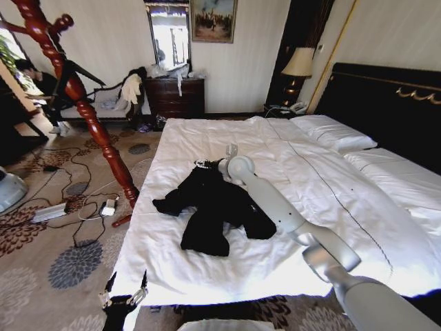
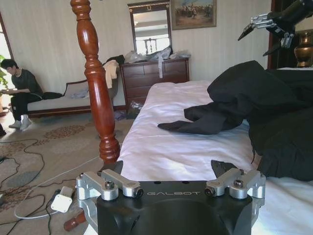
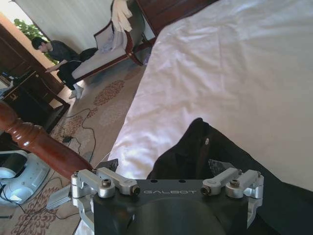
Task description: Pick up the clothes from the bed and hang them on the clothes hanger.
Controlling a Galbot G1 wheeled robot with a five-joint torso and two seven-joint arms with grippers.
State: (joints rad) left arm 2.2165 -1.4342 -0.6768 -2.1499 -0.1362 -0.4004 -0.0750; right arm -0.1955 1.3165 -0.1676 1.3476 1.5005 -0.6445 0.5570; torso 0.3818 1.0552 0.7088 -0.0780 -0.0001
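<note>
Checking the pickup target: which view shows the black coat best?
The head view: the whole black coat lies spread on the bed. The left wrist view shows its side; the right wrist view just the collar end.

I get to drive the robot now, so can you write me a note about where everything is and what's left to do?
Right gripper: open, over the collar end of the large black soft coat, not gripping it.
Left gripper: open, low at the bed's foot edge, holding nothing.
Coat: lies crumpled on the wide bed with the white duvet.
Red-brown twisted wooden coat stand: on the carpet beside the bed, a black clothes hanger hung on it.
Done: nothing lifted yet.
Left: grip the coat, lift it, hang it on the stand.
</note>
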